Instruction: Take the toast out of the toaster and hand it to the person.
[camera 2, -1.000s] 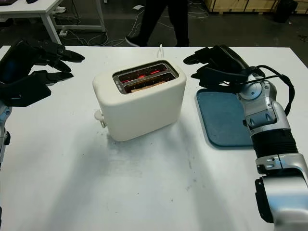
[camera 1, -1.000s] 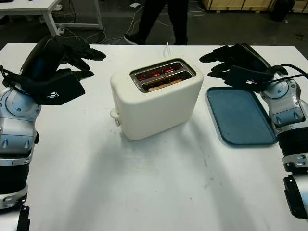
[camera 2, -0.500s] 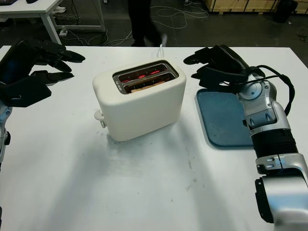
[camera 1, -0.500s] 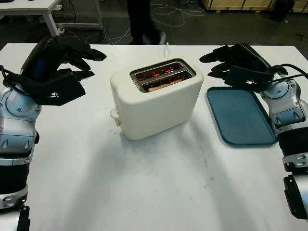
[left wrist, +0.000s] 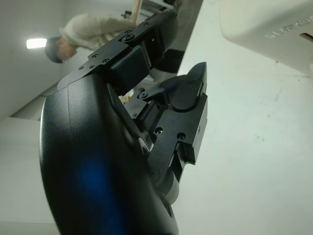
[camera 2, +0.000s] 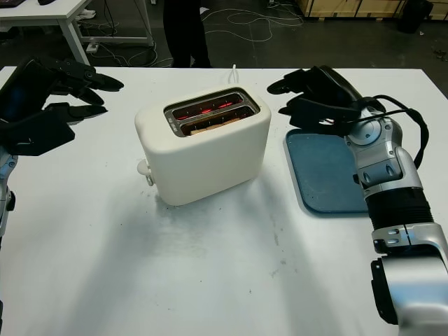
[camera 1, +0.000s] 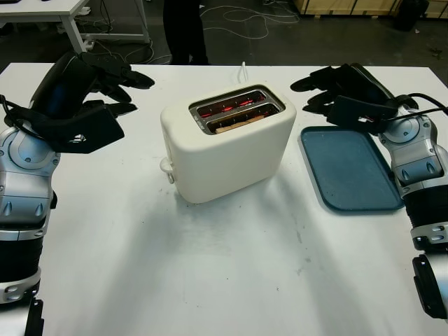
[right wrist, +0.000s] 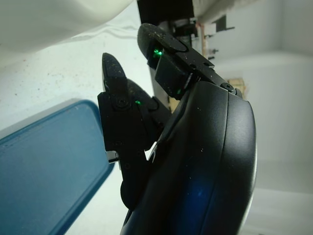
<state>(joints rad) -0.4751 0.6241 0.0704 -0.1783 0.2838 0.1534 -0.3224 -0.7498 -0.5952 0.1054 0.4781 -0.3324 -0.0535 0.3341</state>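
A cream toaster (camera 1: 227, 143) stands in the middle of the white table (camera 1: 224, 266), its two slots glowing red inside. A slice of toast (camera 1: 240, 122) sits low in the nearer slot. My left hand (camera 1: 119, 89) hovers open above the table to the left of the toaster, holding nothing. My right hand (camera 1: 318, 87) hovers open to the right of the toaster, above the far end of a blue tray (camera 1: 350, 168). A person's dark legs (camera 1: 183, 31) stand beyond the table's far edge.
The blue tray lies flat on the table at the right, under my right forearm. A white cord (camera 1: 244, 70) runs from the toaster's back over the far edge. Cables lie on the dark floor (camera 1: 280, 28) beyond, and another white table (camera 1: 42, 8) stands at the far left.
The person behind the table has walked to the left. Both hands and the toaster have stayed where they were.
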